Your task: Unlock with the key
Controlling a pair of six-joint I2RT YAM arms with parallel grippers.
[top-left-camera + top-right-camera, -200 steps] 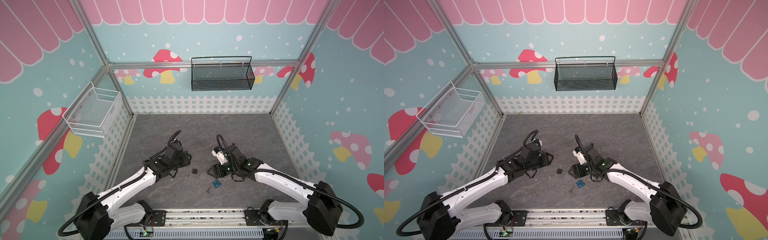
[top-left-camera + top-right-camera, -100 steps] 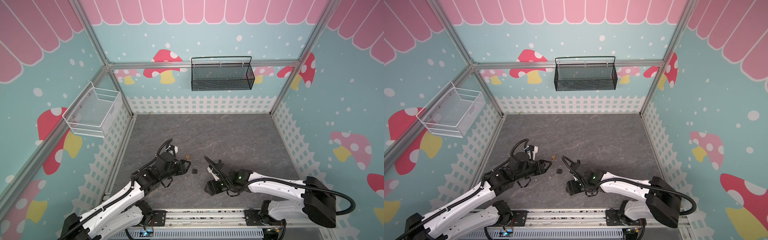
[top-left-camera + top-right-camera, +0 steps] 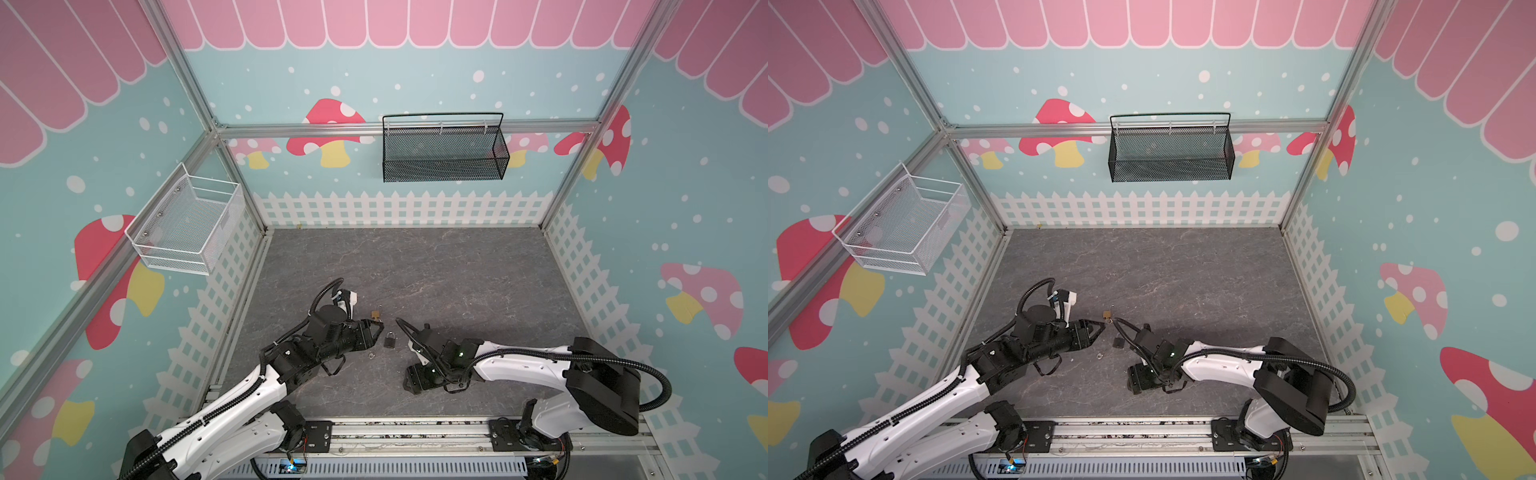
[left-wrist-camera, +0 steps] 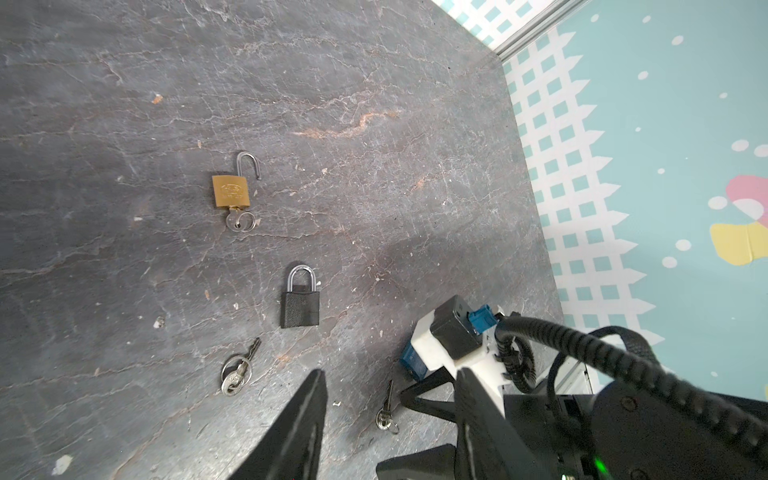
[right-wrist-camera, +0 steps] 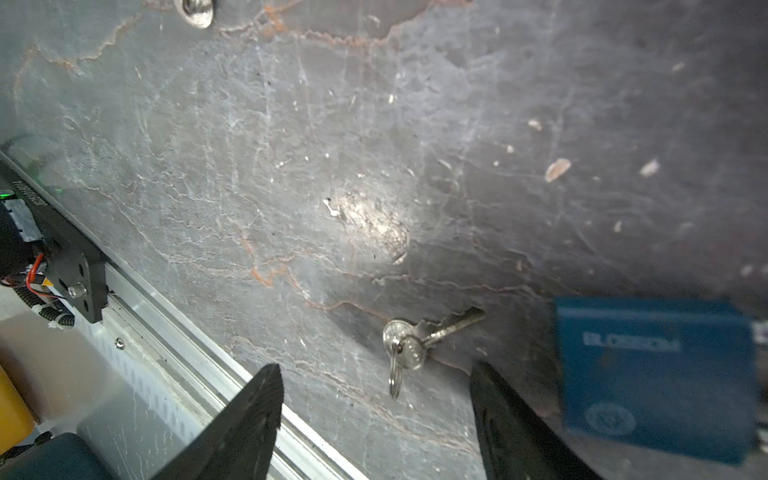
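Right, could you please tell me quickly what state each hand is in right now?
Left hand: open, holding nothing.
Right hand: open, holding nothing.

Blurry blue padlock (image 5: 656, 374), shackle out of sight.

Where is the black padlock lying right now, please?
In a top view the black padlock lies on the grey table, front middle, just below and right of the open brass padlock; a ringed key lies close beside it.
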